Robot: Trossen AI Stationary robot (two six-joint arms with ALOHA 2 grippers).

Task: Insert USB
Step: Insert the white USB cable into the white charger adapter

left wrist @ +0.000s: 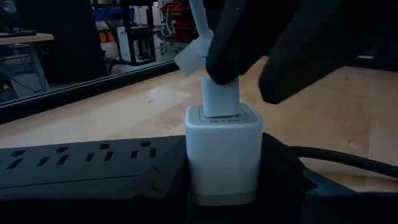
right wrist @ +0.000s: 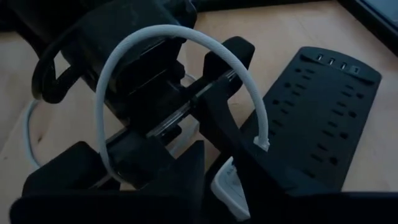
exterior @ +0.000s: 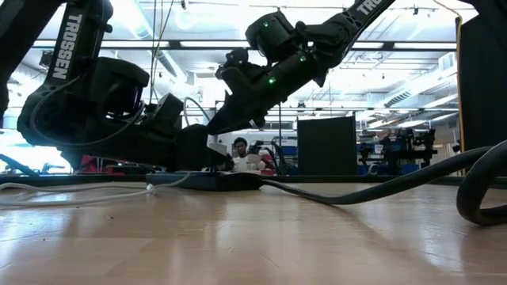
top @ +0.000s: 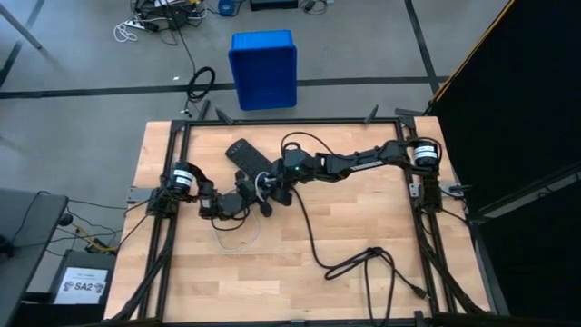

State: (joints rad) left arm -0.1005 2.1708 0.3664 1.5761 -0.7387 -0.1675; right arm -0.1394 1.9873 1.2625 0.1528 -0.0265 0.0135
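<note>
The white cube-shaped charger block point(left wrist: 221, 155) sits between my left gripper's point(left wrist: 221, 199) dark fingers, beside the long black power strip point(left wrist: 81, 165). The USB cable's white plug point(left wrist: 219, 98) stands in the block's port face. My right gripper point(right wrist: 227, 186) is closing on that plug, and the thin white cable point(right wrist: 186, 34) arcs away from it over the left arm. In the high view both grippers meet at the table's middle point(top: 259, 193), just near of the power strip point(top: 243, 154). My left gripper holds the charger block by two opposite side walls point(left wrist: 193, 168), pinched between its two fingers, level with the table. The block's port face points up; its lower part is hidden by the fingers. My right gripper has its two fingertips still apart at the USB plug's white body point(left wrist: 214, 87), slanting down from the table's right. The plug's front end is in the block's port face, and the cable trails slack behind it.
A thick black cord point(top: 313, 241) runs from the power strip toward the near right corner and coils there point(top: 372, 263). Loose white cable point(top: 238, 227) lies near the left gripper. A blue bin point(top: 263, 68) stands on the floor beyond the far edge. A person sits in the room behind point(exterior: 238, 150).
</note>
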